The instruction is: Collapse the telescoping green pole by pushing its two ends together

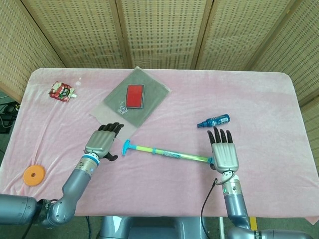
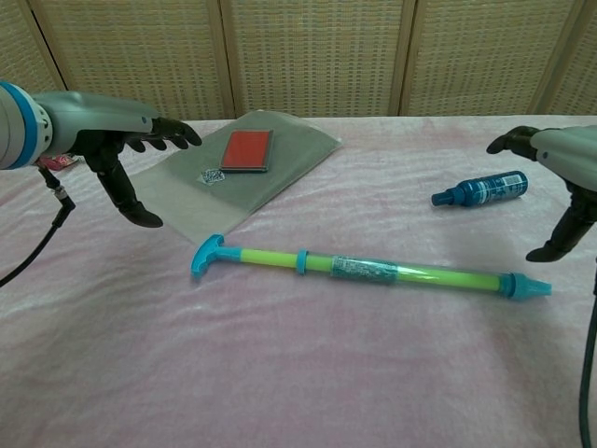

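Pole (image 1: 167,154) is lying flat on the pink table (image 1: 269,99), not held. Its blue T-shaped cap is pointing toward the left robot hand (image 1: 102,141); the blue tapered tip is ending just beside the right robot hand (image 1: 225,153). A blue ring is sitting partway along the green shaft, with a label band on the clear section past it.

Left robot hand is hovering near the T cap, fingers spread apart, gripping nothing. In the chest view the left robot hand (image 2: 131,154) is sitting above the cloth with the thumb hanging down, clear of the pole (image 2: 368,270).

Right robot hand is also holding nothing, fingers extended and apart, palm down. In the chest view only its edge (image 2: 560,182) is showing, apart from the tip.

Also on the table: blue bottle (image 1: 213,121) lying on its side beyond the right robot hand, grey bag (image 1: 149,97) with a red card (image 1: 134,95) in it, red packet (image 1: 61,91) at far left, orange disc (image 1: 34,175) near the left edge.
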